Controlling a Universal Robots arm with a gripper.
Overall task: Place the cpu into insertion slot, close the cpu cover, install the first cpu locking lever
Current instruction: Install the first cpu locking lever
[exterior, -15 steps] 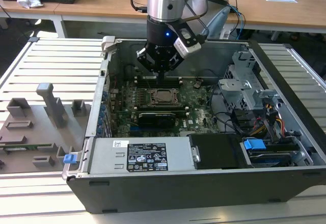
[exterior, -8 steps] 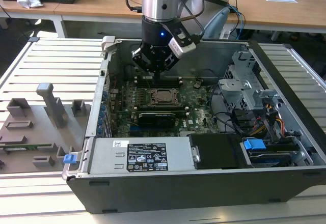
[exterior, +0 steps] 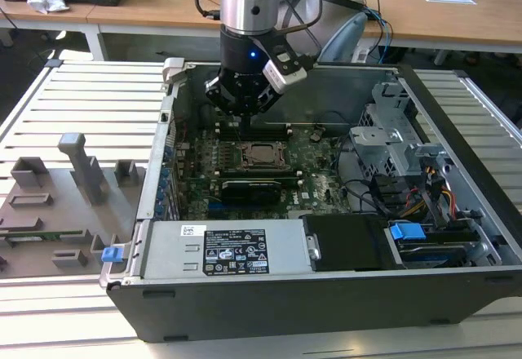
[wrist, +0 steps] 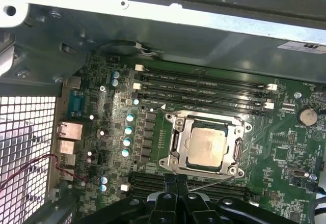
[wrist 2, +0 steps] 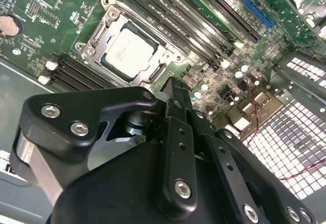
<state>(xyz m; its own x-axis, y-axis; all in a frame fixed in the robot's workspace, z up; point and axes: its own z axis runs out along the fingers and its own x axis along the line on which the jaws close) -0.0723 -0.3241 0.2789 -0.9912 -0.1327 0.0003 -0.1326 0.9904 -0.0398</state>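
Flanking the cpu (wrist: 206, 143), long memory slots (wrist: 204, 85).

Computer case (exterior: 326, 306) on slatted table (exterior: 90, 86)

Silvery cpu (wrist: 205, 143) flat in insertion slot (wrist: 177, 137)

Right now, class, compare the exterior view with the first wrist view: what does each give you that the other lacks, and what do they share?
The exterior view adds the whole computer case, the arm above it, the slatted table and the labelled power supply. The first wrist view adds the coin battery, the mesh grille and a red wire. Both share the cpu framed by the cpu cover, the green board and the gripper.
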